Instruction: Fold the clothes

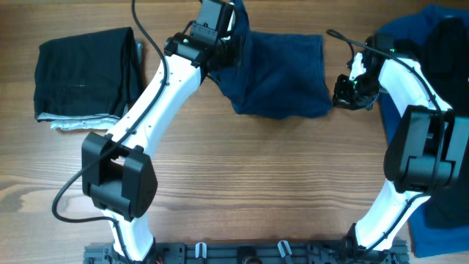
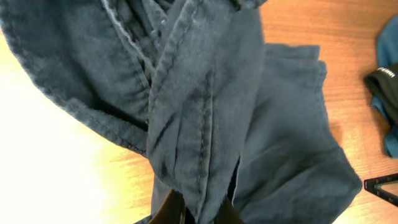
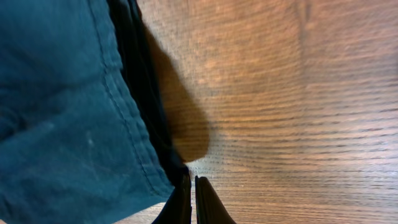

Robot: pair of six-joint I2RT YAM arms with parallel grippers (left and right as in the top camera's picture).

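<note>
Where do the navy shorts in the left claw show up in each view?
Overhead: top centre, navy shorts, corner pinched by left claw.
Left wrist: navy shorts fill most of the frame.
Right wrist: blue fabric at left; it's the same piece.
Shared landmark: wood table.

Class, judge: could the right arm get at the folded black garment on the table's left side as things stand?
Probably not. The folded black garment lies far left, the right gripper far right, with the left arm and the navy shorts it holds lying between them.
</note>
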